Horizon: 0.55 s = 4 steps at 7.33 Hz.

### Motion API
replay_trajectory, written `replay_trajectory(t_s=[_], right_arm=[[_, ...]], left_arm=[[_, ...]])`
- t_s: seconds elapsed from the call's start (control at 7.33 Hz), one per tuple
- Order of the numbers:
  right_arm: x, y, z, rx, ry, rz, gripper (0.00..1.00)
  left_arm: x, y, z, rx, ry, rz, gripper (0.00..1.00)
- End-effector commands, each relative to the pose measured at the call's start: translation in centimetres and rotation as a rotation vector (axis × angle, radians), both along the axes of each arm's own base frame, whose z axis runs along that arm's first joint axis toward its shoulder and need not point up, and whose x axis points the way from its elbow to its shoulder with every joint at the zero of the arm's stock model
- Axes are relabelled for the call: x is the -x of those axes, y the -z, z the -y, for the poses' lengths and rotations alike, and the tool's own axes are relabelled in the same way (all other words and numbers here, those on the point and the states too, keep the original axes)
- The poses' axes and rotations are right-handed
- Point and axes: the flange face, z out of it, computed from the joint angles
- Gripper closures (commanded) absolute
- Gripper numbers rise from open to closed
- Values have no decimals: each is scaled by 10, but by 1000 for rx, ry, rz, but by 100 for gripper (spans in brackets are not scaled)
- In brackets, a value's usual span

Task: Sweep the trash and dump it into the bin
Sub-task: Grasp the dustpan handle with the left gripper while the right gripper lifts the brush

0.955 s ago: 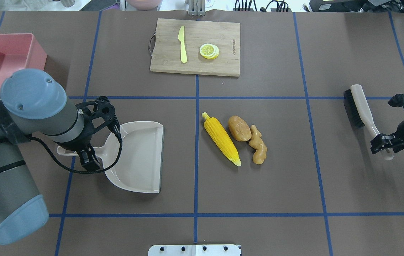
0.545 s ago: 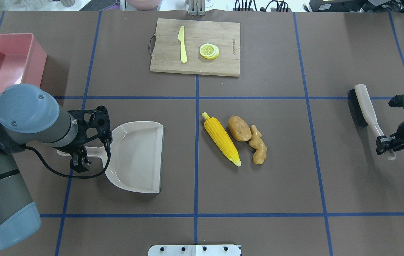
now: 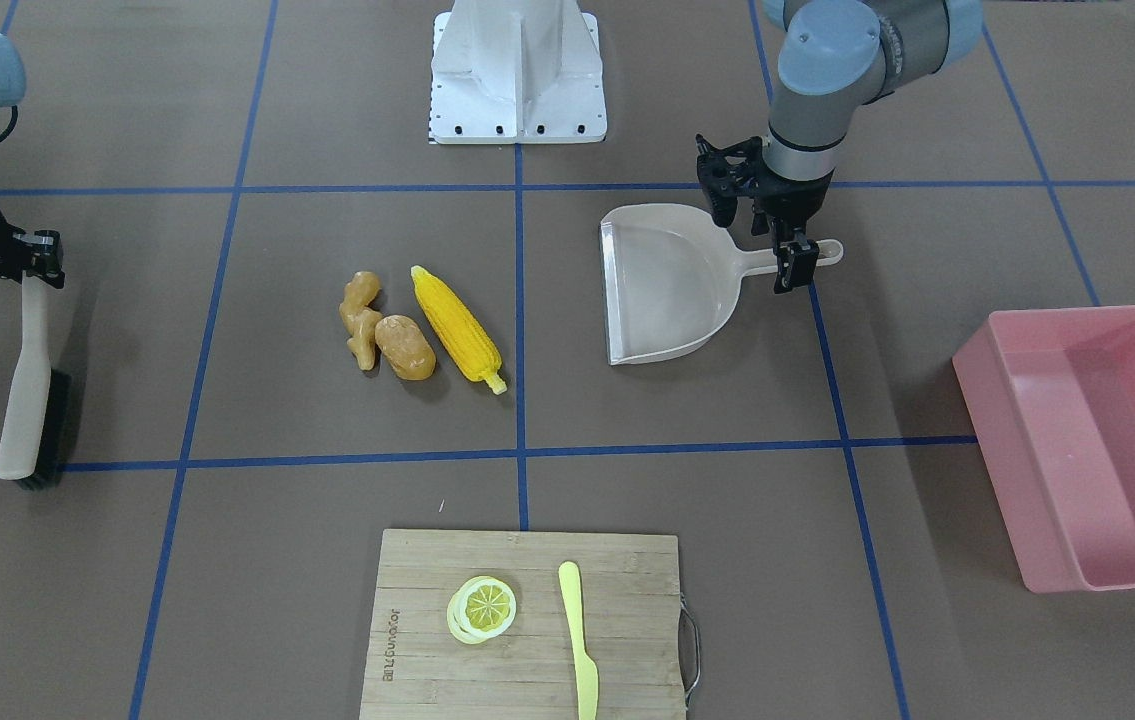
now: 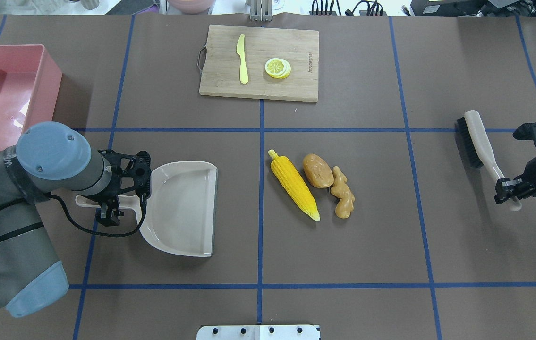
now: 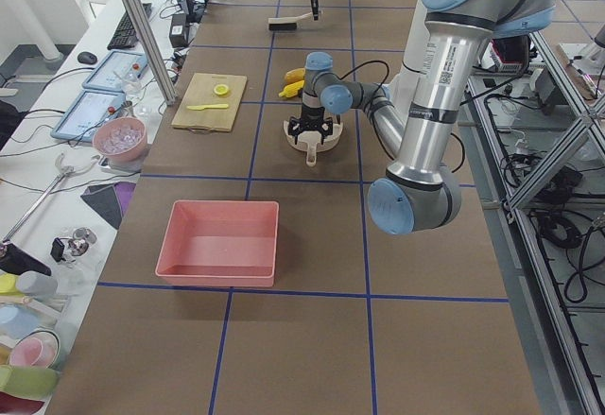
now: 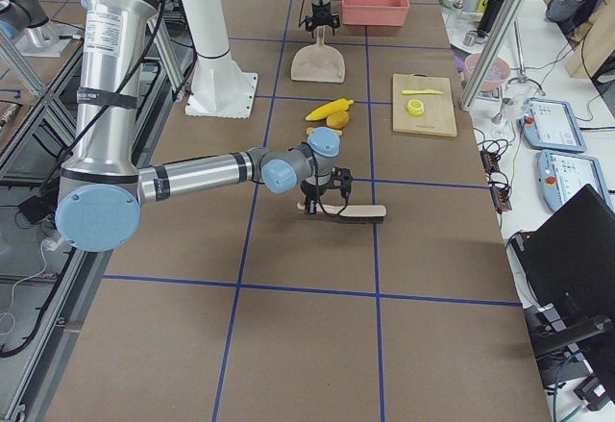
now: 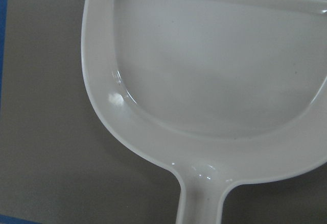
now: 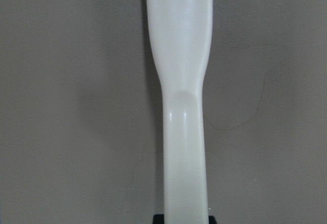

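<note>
The trash lies mid-table, right of centre: a yellow corn cob (image 4: 293, 186), a brown potato (image 4: 317, 171) and a tan ginger root (image 4: 342, 193), close together. The pink bin (image 4: 36, 85) stands at the far left. A beige dustpan (image 4: 182, 208) lies flat, its mouth facing the corn. My left gripper (image 4: 109, 210) is open and hovers above the dustpan's handle (image 3: 822, 252); one finger (image 3: 793, 272) stands clear of it. My right gripper (image 4: 508, 189) is shut on the handle of a black-bristled brush (image 4: 478, 141) at the far right.
A wooden cutting board (image 4: 296, 47) at the far centre holds a pale yellow knife (image 4: 242, 59) and a lemon slice (image 4: 277, 67). The robot's white base plate (image 4: 258, 332) sits at the near edge. Blue tape lines grid the brown table.
My left gripper came down towards the dustpan handle and its arm swung lower in view. The brush in my right gripper drifted right, then back. The dustpan and the trash stayed put.
</note>
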Motion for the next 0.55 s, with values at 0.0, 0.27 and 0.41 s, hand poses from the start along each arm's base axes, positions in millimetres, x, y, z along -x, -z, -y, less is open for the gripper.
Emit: replay_trajectory(t_s=[0.0, 0.27, 0.41], right_arm=[[-2, 10, 6, -15, -3, 28, 100], [-10, 19, 10, -35, -22, 39, 100], [-5, 34, 19, -52, -34, 51, 100]], left_arm=[[-6, -16, 2, 6, -13, 24, 1], [-5, -27, 0, 22, -17, 37, 1], [-5, -31, -1, 15, -19, 26, 1]])
